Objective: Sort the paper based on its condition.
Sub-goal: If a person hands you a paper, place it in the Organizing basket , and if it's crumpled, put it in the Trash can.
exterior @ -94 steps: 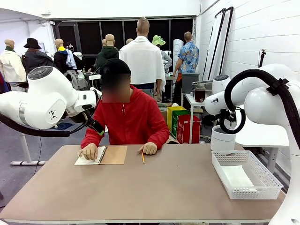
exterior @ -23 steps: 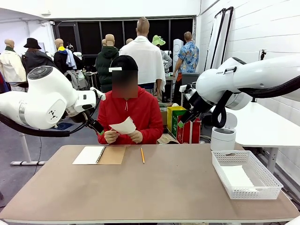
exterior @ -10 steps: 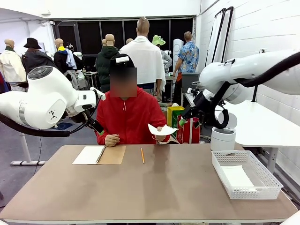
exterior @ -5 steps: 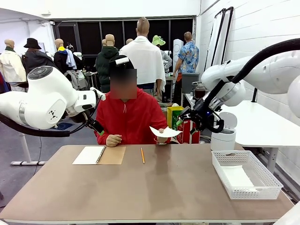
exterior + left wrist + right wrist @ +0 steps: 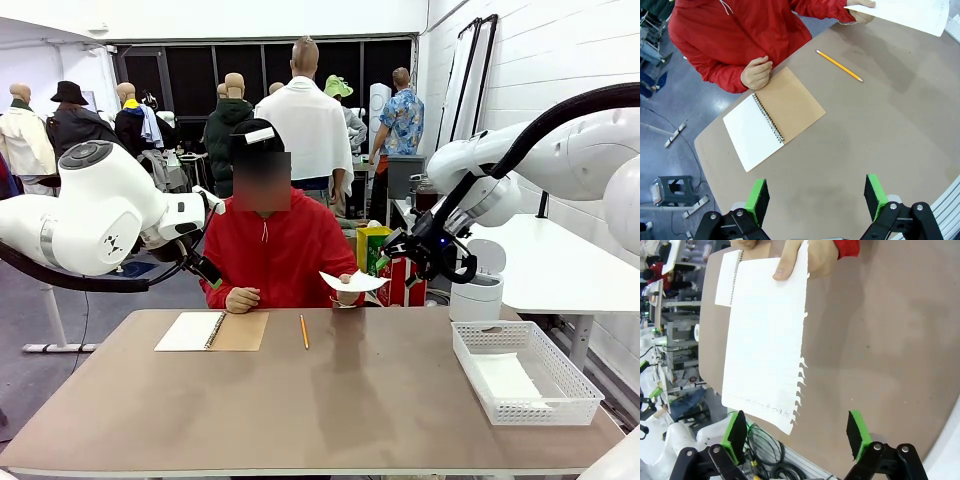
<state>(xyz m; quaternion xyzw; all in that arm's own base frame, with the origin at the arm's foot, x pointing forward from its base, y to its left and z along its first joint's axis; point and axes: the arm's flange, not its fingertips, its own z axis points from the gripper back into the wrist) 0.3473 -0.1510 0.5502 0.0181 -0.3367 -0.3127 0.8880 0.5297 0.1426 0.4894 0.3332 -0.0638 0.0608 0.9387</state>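
The person across the table holds out a flat white sheet of paper [image 5: 352, 282] in one hand [image 5: 344, 296], above the table's far edge. In the right wrist view the paper [image 5: 767, 335] has a ragged torn side, and its near edge hangs just beyond my fingertips. My right gripper [image 5: 389, 252] [image 5: 796, 432] stands open just right of the sheet, apart from it. My left gripper [image 5: 815, 195] is open and holds nothing, high above the table's left side. Another white sheet [image 5: 505, 378] lies in the basket.
An open spiral notebook [image 5: 215, 331] [image 5: 772, 117] with a brown cover lies at the far left, the person's other hand [image 5: 756, 73] beside it. A yellow pencil [image 5: 304, 331] [image 5: 839, 65] lies to its right. A white mesh basket [image 5: 540, 410] stands at the right edge.
Over the earlier frames the person took a sheet from the notebook and held it out to the right. My right arm came left toward it. The left arm stayed still.
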